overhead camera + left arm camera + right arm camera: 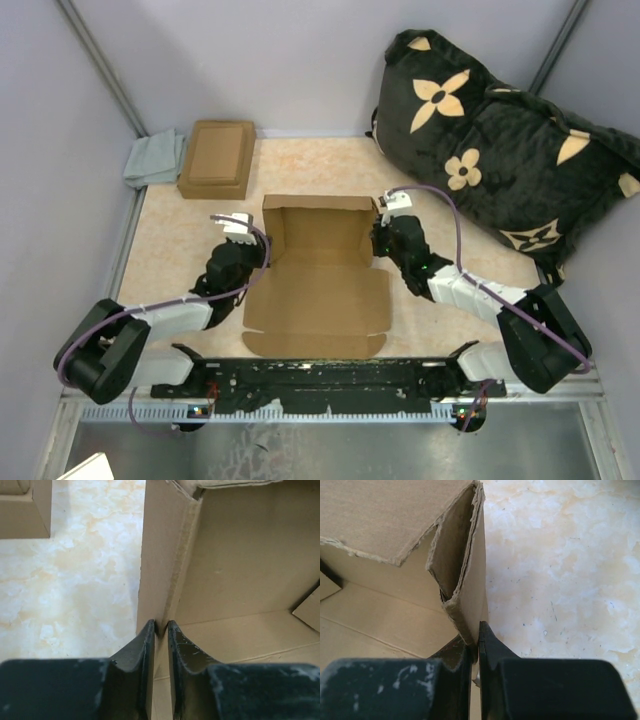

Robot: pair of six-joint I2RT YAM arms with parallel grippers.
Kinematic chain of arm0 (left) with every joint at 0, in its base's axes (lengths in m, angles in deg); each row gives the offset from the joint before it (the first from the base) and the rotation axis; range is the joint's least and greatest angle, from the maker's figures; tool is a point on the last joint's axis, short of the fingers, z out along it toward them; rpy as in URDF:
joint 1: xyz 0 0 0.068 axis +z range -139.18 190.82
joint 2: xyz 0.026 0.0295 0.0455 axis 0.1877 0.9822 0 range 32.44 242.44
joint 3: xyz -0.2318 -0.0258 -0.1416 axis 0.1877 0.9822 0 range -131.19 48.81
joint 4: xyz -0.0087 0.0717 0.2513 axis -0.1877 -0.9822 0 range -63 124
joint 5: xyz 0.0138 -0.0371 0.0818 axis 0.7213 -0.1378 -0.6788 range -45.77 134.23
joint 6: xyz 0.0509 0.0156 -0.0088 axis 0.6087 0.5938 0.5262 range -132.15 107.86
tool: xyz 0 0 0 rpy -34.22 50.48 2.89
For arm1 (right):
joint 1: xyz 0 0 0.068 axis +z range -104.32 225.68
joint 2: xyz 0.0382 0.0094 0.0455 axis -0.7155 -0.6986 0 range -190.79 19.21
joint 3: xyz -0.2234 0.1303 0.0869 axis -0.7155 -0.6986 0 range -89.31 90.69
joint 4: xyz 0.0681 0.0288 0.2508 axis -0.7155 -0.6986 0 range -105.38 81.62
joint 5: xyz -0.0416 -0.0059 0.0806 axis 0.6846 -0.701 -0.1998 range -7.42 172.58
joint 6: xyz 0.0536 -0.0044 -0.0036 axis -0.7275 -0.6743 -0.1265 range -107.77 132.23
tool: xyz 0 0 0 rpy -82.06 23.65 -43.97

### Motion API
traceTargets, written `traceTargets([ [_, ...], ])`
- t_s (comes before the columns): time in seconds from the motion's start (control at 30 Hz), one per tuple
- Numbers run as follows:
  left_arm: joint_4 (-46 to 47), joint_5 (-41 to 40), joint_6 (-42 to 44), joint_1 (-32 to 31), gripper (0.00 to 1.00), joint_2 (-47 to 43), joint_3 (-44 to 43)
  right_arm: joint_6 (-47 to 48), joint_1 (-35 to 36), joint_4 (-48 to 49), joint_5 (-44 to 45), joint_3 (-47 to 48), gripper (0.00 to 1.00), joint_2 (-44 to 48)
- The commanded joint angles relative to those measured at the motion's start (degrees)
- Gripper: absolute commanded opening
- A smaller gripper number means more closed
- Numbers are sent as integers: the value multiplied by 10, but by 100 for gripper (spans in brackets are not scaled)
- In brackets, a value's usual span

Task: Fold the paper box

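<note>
The tan paper box (320, 290) lies in the middle of the table. Its back and side walls stand up and its lid flap lies flat toward the near edge. My left gripper (262, 264) is at the near end of the left side wall (162, 555). Its fingers (150, 645) straddle that wall with the jaws closed onto the cardboard edge (160, 626). My right gripper (381, 246) is at the right side wall (470, 575), which is folded double. The jaws are pinched tight on the wall's edge. The inside floor of the box (245, 565) shows bare.
A smaller brown cardboard box (216, 157) sits at the back left beside a grey cloth (155, 158). A large black pillow with tan flowers (500, 150) fills the back right corner. Marbled tabletop (560, 570) lies on either side of the box.
</note>
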Motion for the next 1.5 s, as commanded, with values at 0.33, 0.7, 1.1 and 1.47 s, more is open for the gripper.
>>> traceTargets([
  [0.33,140,11,37,-16,46,90,-15,4,10,53,-49,-23,6,28],
  [0.7,17,-139,61,-51,0,102,-69,2,15,38,-34,-19,6,37],
  [1.1,-103,-464,115,-156,0,174,-165,-24,19,-39,10,32,5,28],
  [1.47,-151,-496,19,-169,0,191,-175,-28,35,-68,66,71,5,-12],
])
